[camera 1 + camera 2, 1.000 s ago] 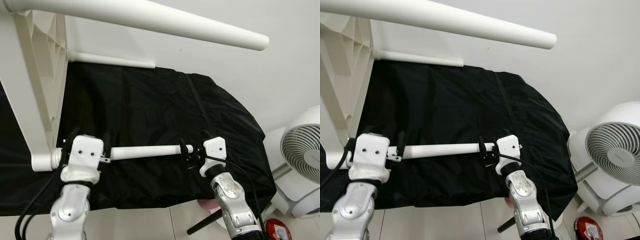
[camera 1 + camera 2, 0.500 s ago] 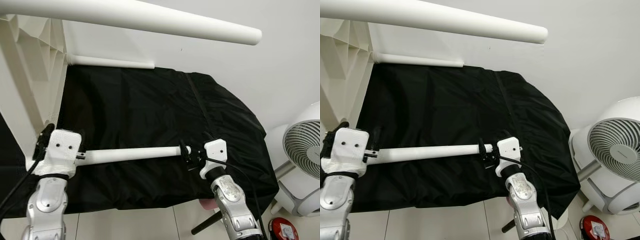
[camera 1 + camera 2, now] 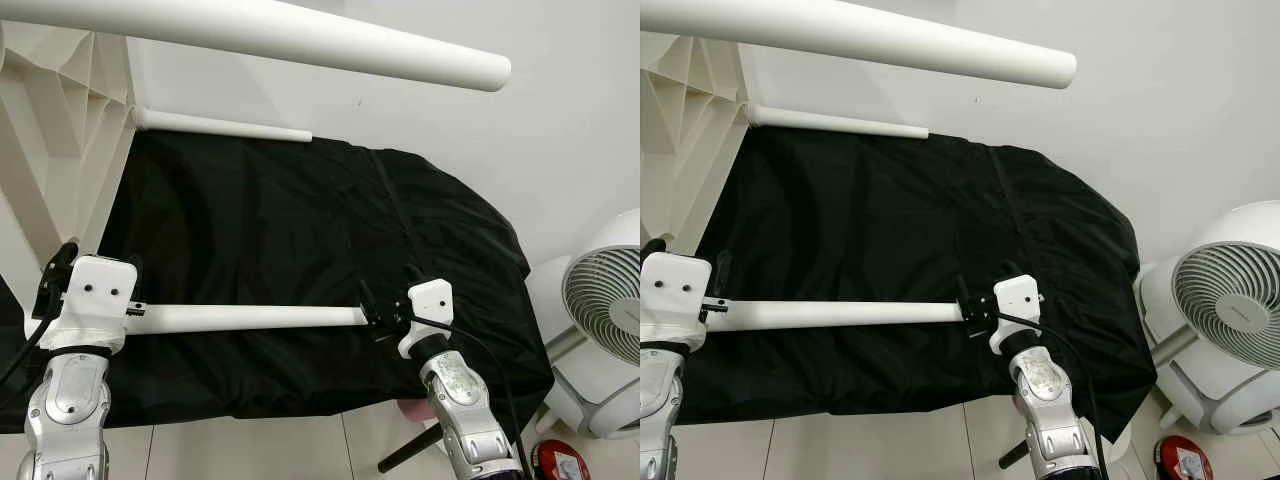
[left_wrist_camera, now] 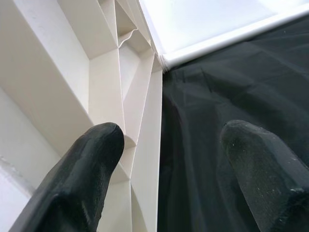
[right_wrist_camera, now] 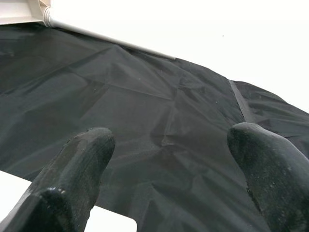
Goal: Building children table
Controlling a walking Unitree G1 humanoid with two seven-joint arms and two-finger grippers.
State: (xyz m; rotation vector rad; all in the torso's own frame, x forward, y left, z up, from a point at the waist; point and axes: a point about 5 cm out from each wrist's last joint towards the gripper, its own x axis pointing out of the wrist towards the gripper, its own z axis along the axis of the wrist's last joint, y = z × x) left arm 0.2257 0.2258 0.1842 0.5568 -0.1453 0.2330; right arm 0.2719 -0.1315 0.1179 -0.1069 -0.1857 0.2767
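Observation:
The white plastic children's table (image 3: 50,150) stands tipped up at the left, its ribbed underside (image 4: 116,96) towards me. One white leg (image 3: 300,45) juts across the top of the view. Another leg (image 3: 225,125) lies along the wall at the back. A third white leg (image 3: 250,318) runs level between my arms over the black cloth (image 3: 280,230). My left gripper (image 3: 95,262) is at that leg's left end by the table, open, with nothing between its fingers (image 4: 77,179). My right gripper (image 3: 378,312) is open at the leg's right end.
A white fan (image 3: 605,320) stands on the floor at the right, with a red object (image 3: 558,462) below it. A black rod (image 3: 410,450) slants by my right forearm. The white wall (image 3: 500,140) backs the cloth-covered surface, whose front edge drops to a tiled floor (image 3: 250,450).
My left arm has shifted left along the front leg, so more of the leg shows between the arms. The table has swung a little left. The right arm has hardly moved.

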